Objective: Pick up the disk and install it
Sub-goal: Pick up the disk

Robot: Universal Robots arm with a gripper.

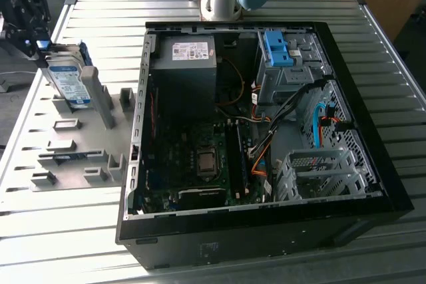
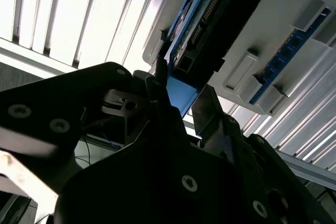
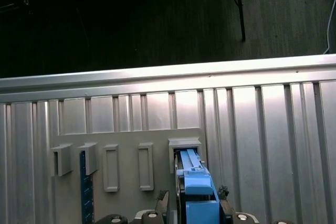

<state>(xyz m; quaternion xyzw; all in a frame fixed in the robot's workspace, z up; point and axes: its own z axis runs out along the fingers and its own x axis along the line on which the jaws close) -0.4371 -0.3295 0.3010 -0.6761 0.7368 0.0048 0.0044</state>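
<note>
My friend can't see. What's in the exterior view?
A black robot gripper is at the top of a flat silver hard disk with blue side rails, standing upright in a grey slotted holder at the exterior view's left. Beside it lies an open black computer case.

You can read no text here: the disk [image 1: 68,81] carries a white and blue label, and the dark grey box [image 1: 183,74] inside the computer case [image 1: 279,237] bears a white sticker [image 1: 190,50], but their print is too small to make out
</note>
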